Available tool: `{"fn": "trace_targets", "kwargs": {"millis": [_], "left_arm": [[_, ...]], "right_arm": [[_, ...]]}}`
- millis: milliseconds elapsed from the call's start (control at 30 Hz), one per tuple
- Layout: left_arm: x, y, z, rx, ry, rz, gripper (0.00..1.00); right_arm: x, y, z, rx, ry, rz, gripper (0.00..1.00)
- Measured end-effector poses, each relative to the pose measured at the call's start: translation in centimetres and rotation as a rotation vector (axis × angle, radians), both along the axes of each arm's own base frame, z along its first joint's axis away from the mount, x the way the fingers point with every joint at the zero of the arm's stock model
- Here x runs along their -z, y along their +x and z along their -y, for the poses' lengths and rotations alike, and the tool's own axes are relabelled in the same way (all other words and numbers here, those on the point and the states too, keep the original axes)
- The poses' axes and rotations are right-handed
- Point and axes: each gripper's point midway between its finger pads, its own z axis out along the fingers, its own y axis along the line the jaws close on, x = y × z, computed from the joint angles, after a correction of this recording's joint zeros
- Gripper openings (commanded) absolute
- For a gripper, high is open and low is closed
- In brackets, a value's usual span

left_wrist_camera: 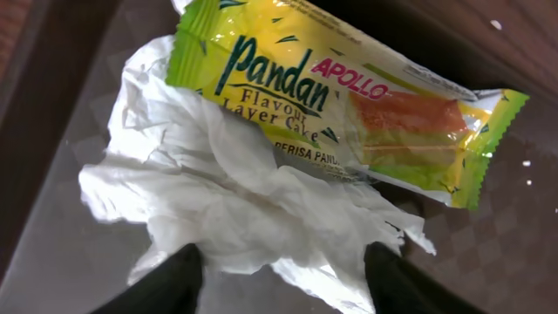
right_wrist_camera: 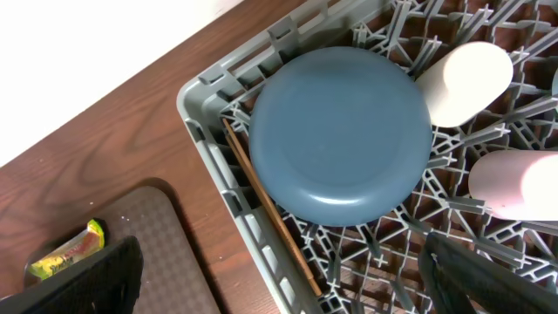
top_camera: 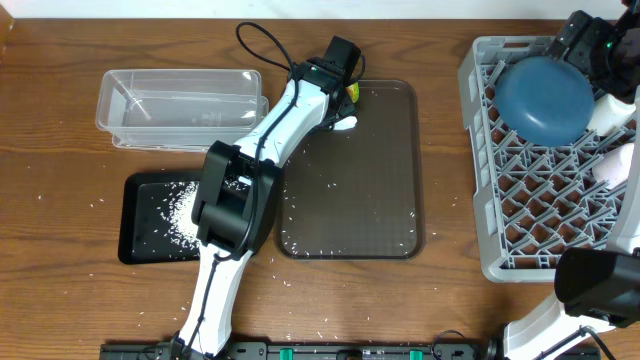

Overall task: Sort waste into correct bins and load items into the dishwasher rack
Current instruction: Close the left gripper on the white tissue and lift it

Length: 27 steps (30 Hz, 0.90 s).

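On the dark-brown tray's far left corner lies the crumpled white napkin (left_wrist_camera: 227,183), with the yellow-green snack wrapper (left_wrist_camera: 349,96) resting on its far side. My left gripper (left_wrist_camera: 283,288) hovers low over the napkin's near edge, jaws apart on either side of it, and looks open. Loose rice (top_camera: 180,210) is piled in the black tray (top_camera: 135,240). The clear tub (top_camera: 180,100) stands behind it. In the dishwasher rack (top_camera: 500,200) the dark-blue bowl (right_wrist_camera: 340,139) lies upside down beside the chopsticks (right_wrist_camera: 270,218) and a pink cup (right_wrist_camera: 510,183). My right gripper (right_wrist_camera: 283,288) hangs open above the rack.
The dark-brown serving tray (top_camera: 370,190) sits mid-table with a few rice grains on it. More stray grains dot the wood around the black tray. A cream cup (right_wrist_camera: 466,83) lies in the rack by the bowl. The left arm (top_camera: 260,150) stretches across the black tray's right end.
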Motion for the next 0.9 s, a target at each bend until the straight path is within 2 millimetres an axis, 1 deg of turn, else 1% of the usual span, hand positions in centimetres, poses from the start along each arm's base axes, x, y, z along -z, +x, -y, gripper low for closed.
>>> {"fn": "trace_targets", "kwargs": {"millis": [67,133,300,500,633,667,700,733,800,833,900], "left_arm": [[0.0,0.0,0.0,-0.001,0.0,0.0,0.47],[0.0,0.0,0.0,0.0,0.0,0.0,0.45],[0.1,-0.1,0.0,0.0,0.002,-0.002,0.46],[1.3,-0.6,-0.3,0.0,0.009,-0.018,0.46],[1.6,-0.6,-0.3,0.0,0.008,-0.015,0.45],[1.6,-0.6,-0.3,0.0,0.007,-0.014,0.41],[1.6,-0.6,-0.3,-0.002,0.007,-0.015,0.35],[1.7,-0.6,-0.3,-0.002,0.007,-0.015,0.28],[1.7,-0.6,-0.3,-0.005,0.005,-0.014,0.11],[1.6,-0.5,-0.3,-0.008,0.003,-0.013,0.06],[1.7,-0.5,-0.3,0.0,0.007,-0.012,0.06]], "right_arm": [[0.0,0.0,0.0,0.0,0.0,0.0,0.99],[0.0,0.0,0.0,0.0,0.0,0.0,0.99],[0.0,0.0,0.0,0.0,0.0,0.0,0.99],[0.0,0.0,0.0,0.0,0.0,0.0,0.99],[0.0,0.0,0.0,0.0,0.0,0.0,0.99],[0.0,0.0,0.0,0.0,0.0,0.0,0.99],[0.0,0.0,0.0,0.0,0.0,0.0,0.99],[0.0,0.0,0.0,0.0,0.0,0.0,0.99],[0.0,0.0,0.0,0.0,0.0,0.0,0.99],[0.0,0.0,0.0,0.0,0.0,0.0,0.99],[0.0,0.0,0.0,0.0,0.0,0.0,0.99]]}}
